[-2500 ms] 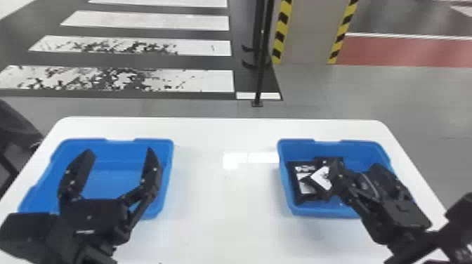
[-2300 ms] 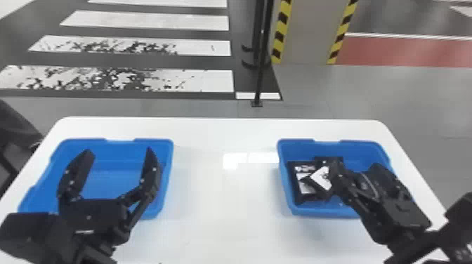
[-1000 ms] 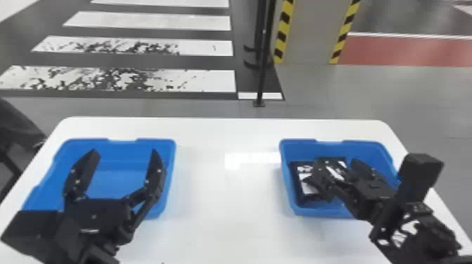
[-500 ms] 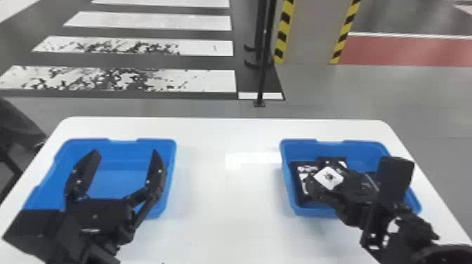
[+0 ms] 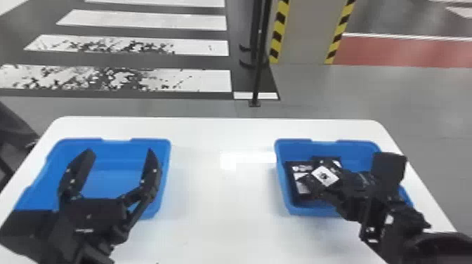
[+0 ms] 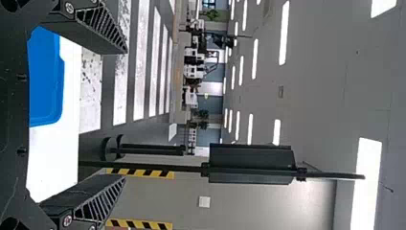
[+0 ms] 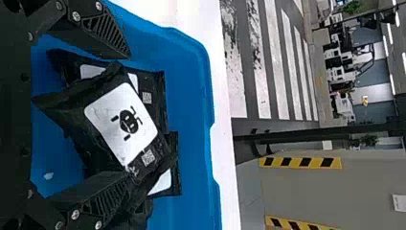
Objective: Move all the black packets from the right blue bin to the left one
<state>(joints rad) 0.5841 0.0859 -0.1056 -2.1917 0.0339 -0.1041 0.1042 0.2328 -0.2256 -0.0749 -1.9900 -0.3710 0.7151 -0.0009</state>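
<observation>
my right gripper [image 5: 313, 172] is in the right half of the head view, over the right blue bin [image 5: 293, 211], its arm coming in from the lower right corner. its two flat black fingers [image 7: 103, 29] stand wide apart, released. in the right wrist view the uppermost black packet [image 7: 72, 112], with a white label [image 7: 122, 124] and a small square code [image 7: 148, 157], lies slanted between them; one finger covers part of it, and i can't tell whether they touch.

beneath that packet, another black packet [image 7: 155, 86] sticks out on one side and a third [image 7: 174, 189] on the other, both overlapped by it. in the head view i see the packets bunched in the left part of that bin, right of the middle of the frame.

my left gripper [image 5: 120, 153] is at lower left in the head view, over the left blue bin [image 5: 163, 144], with its jaws spread and nothing between them.

both bins sit on a white table [image 5: 214, 217], well apart. past its far edge, a black pole [image 5: 259, 70] stands on the floor at upper middle, just left of a grey pillar [image 5: 305, 31] with yellow-and-black striped edges. a crosswalk [image 5: 196, 79] fills the upper left, and a red floor strip [image 5: 397, 52] runs at upper right.
</observation>
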